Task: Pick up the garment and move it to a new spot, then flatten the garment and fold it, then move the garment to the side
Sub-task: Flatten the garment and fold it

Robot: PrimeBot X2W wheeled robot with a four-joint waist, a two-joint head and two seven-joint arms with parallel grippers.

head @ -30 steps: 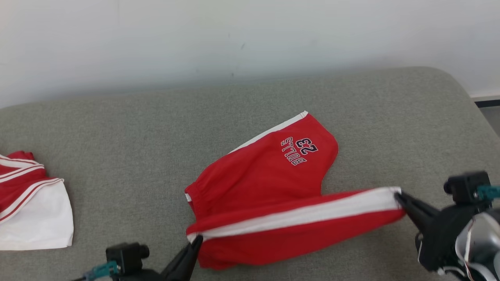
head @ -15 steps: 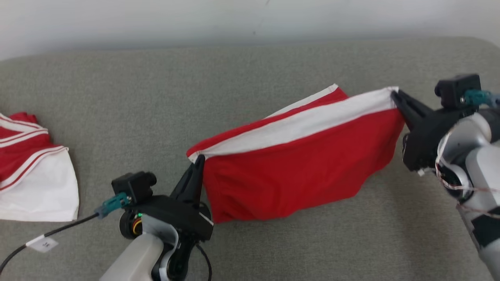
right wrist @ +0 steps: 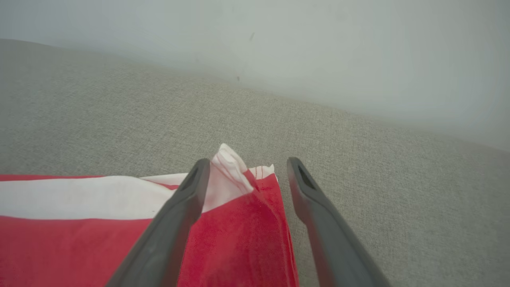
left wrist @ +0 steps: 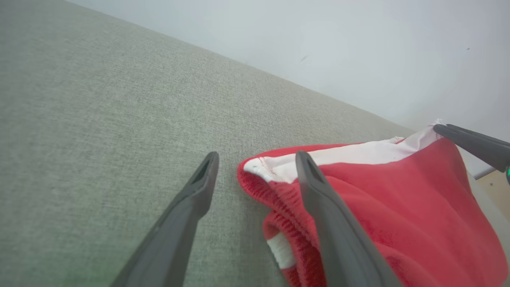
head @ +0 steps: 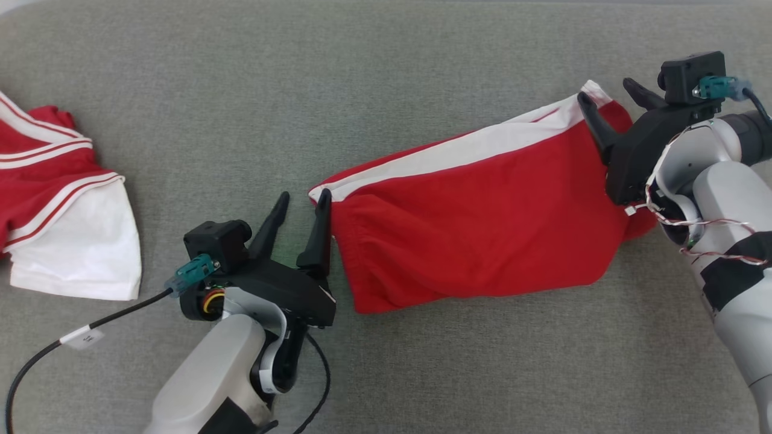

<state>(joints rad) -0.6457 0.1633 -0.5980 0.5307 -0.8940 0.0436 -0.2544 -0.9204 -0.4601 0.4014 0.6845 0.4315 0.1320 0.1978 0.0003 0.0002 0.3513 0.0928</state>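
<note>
The garment (head: 476, 223) is a pair of red shorts with a white side stripe, lying folded in half on the grey padded surface (head: 386, 72). My left gripper (head: 304, 194) stands open at its left waistband corner, its right finger touching the cloth edge. In the left wrist view that gripper (left wrist: 257, 155) has the garment's (left wrist: 398, 207) corner resting loose between its spread fingers. My right gripper (head: 605, 90) is open over the far right corner. In the right wrist view this gripper (right wrist: 248, 161) straddles the white tip of the garment (right wrist: 79, 231) without pinching it.
A second red and white garment (head: 54, 211) lies at the left edge of the surface. A black cable (head: 36, 361) trails from my left wrist at the lower left. A pale wall (right wrist: 279, 48) stands behind the surface.
Both grippers have opened and let go of the garment's top corners. The upper layer has been carried over and laid down, hiding the printed leg. The head camera has tilted downward.
</note>
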